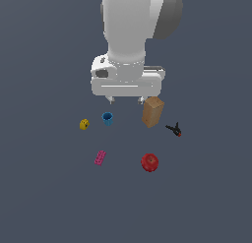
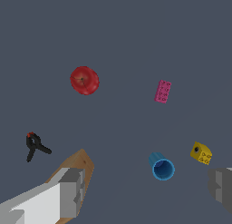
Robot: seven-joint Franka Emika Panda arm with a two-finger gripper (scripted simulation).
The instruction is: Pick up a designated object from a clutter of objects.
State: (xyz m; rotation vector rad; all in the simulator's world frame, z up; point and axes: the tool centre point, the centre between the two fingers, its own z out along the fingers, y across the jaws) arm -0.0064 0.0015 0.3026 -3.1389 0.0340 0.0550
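The arm's gripper (image 1: pixel 127 98) hangs with jaws spread and empty above the worktop, so the reach seems unbegun: it must travel to the small black splayed-prong clamp (image 1: pixel 174 129) just beside the tall brown box (image 1: pixel 152 111).

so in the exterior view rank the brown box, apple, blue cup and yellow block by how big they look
1. brown box
2. apple
3. blue cup
4. yellow block

The cup and block look close in size, so their order is unsure.
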